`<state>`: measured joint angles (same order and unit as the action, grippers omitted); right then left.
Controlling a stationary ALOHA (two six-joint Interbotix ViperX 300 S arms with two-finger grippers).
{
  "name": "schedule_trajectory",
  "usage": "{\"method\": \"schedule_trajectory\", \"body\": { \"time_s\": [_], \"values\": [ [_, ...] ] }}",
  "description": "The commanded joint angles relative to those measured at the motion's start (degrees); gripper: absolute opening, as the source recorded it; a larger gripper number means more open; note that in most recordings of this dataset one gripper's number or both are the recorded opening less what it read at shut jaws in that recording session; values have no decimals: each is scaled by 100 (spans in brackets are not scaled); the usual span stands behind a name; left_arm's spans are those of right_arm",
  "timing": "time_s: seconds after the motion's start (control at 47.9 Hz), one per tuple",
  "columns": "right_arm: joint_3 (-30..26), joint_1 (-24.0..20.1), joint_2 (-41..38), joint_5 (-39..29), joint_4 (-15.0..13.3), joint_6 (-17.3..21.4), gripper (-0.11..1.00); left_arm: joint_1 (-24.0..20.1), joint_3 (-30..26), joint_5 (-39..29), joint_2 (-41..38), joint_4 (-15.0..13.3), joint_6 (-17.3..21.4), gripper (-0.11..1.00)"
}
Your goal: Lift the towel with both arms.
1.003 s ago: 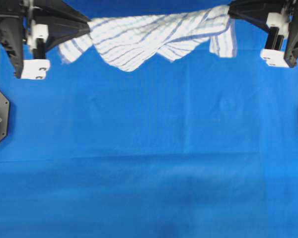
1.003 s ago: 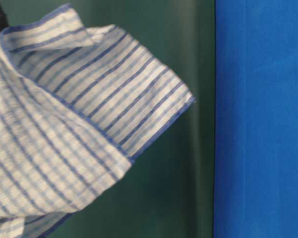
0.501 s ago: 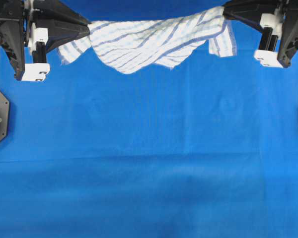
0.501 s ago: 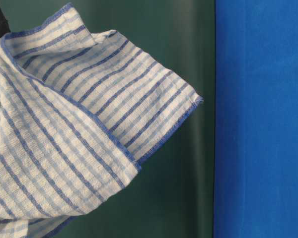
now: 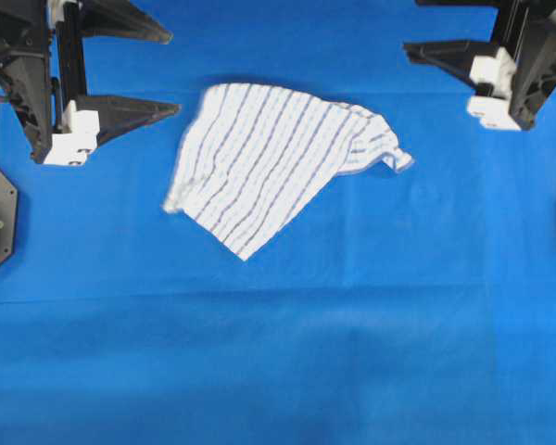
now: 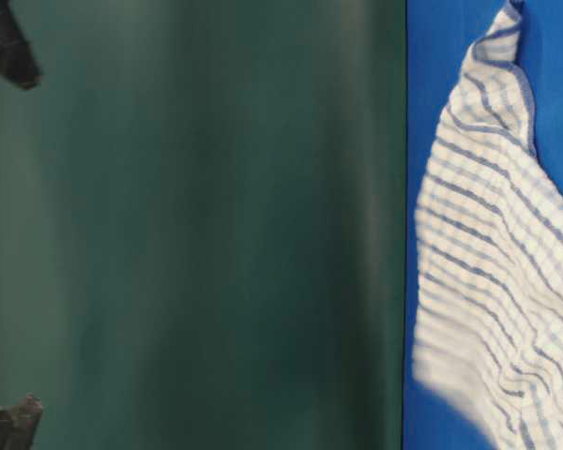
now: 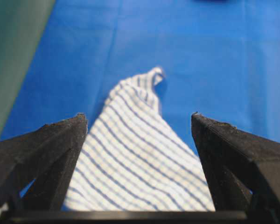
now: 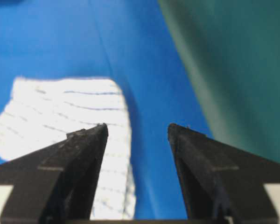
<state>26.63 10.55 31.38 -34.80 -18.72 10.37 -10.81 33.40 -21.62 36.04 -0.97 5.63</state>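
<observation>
Towel (image 5: 269,162): white, thin blue-grey check stripes, rumpled, lying between left gripper (image 5: 171,72) and right gripper (image 5: 410,46), touching neither; long axis gripper-to-gripper, 1 corner toward right gripper. Both spread wide, empty.

Overhead view: both arms ran off the top edge; the right gripper (image 5: 424,28) showed only one finger whole, the other cut away. Table-level view: the towel (image 6: 493,281) was cropped at the right and bottom edges, its lower left margin smeared with blur. Right wrist view: towel soft and out of focus, stripes barely readable, partly hidden behind a finger (image 8: 79,158).
</observation>
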Motion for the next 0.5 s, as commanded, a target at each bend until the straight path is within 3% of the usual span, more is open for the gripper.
{"method": "schedule_trajectory", "body": {
  "time_s": [0.0, 0.272, 0.48],
  "values": [
    [141, -35, -9, 79, 88, 18, 60, 114, 88, 88, -18, -9, -9, 88],
    [967, -272, -598, 958, 264, 290, 60, 571, 914, 1090, -519, -9, -35, 88],
    [1143, -404, -1406, 1714, 255, 422, 59, 765, 1362, 1573, -1134, -18, -141, 89]
  ]
}}
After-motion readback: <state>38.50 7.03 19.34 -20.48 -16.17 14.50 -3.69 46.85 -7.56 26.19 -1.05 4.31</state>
